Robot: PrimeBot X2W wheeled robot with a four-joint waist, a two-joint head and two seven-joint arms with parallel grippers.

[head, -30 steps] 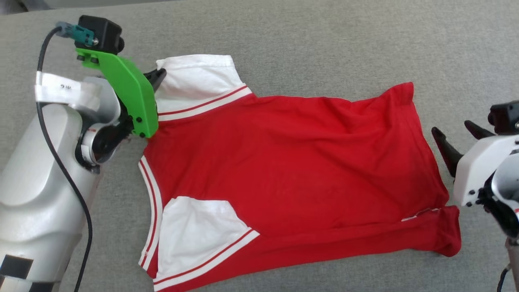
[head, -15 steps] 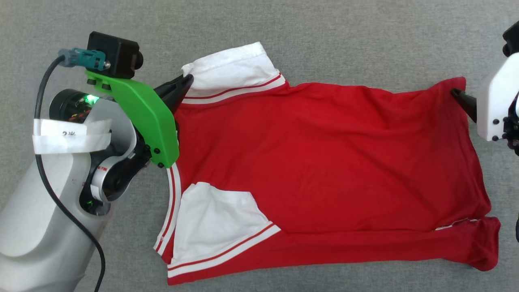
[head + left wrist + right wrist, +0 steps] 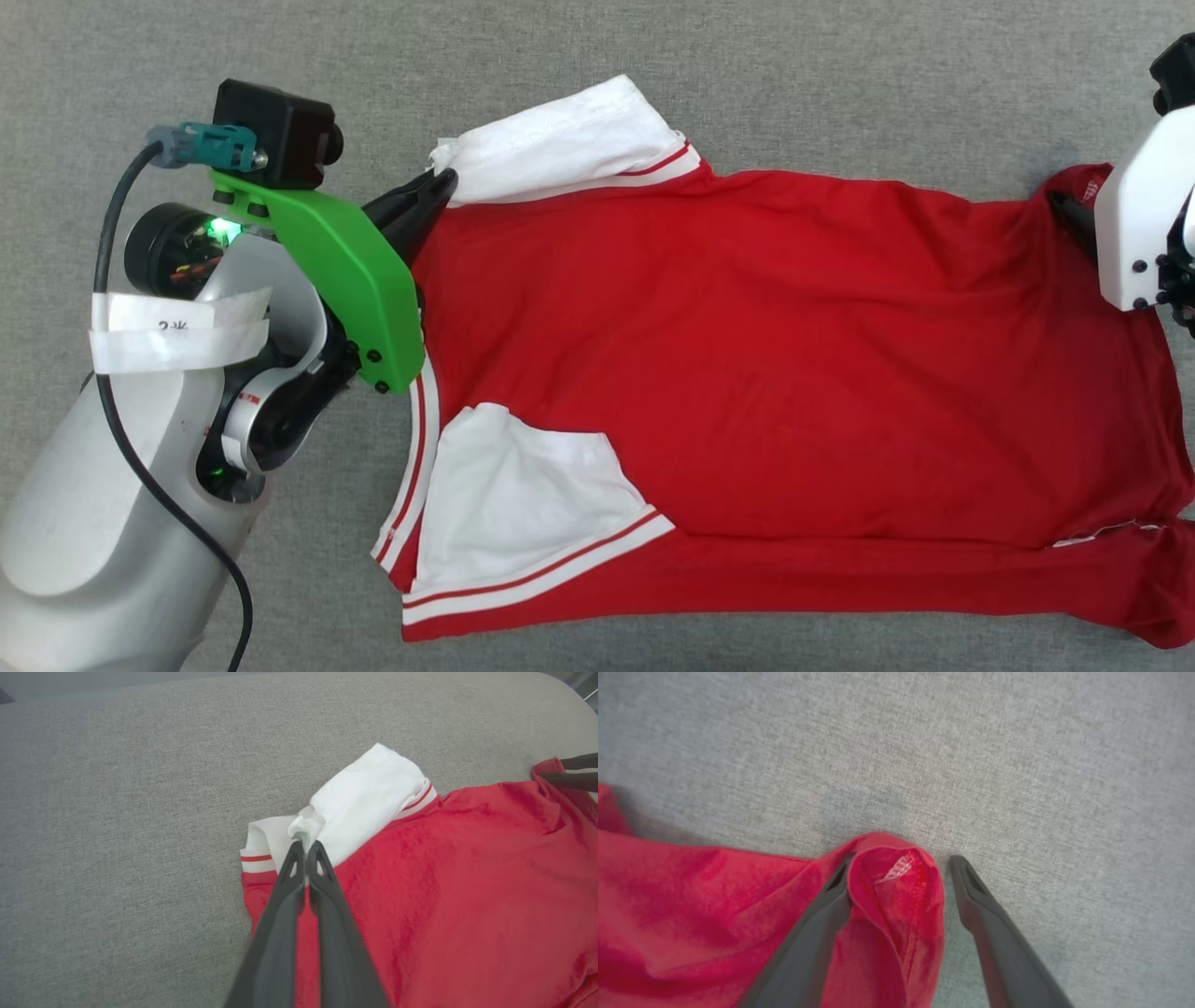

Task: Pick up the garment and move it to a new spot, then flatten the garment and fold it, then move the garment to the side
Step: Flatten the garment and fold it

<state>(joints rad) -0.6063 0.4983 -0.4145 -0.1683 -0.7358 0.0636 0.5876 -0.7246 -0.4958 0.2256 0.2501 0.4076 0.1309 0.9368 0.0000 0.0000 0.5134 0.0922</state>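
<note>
Pinching a tuck of the white sleeve point(image 3: 364, 793) between its tips, your left claw point(image 3: 306, 848) is clenched on the garment point(image 3: 747, 355). The red body spreads away from those tips toward the other arm. The second sleeve point(image 3: 523, 495) lies folded onto the red, to the near side of this claw.

Your right claw point(image 3: 901, 861) stands released, with its fingers wide apart. The curled hem corner point(image 3: 896, 891) rises between them, lying against one finger and clear of the other. Grey cloth surface point(image 3: 1017, 765) lies beyond the tips.

Likely faults:
- If you draw the arms apart before the right claw closes, the corner will probably slide out and the body will bunch toward the left claw.
- The left bite looks thin, taken at the sleeve's very edge, so a hard pull may strip it free.
- Closing on the curl may catch one layer alone, though the layers cannot be told apart.

Compared with a second ago, the head camera has shifted. The right claw, which then stood well apart from the hem, now straddles the corner. The held sleeve, then lying broad, is now drawn narrower.
</note>
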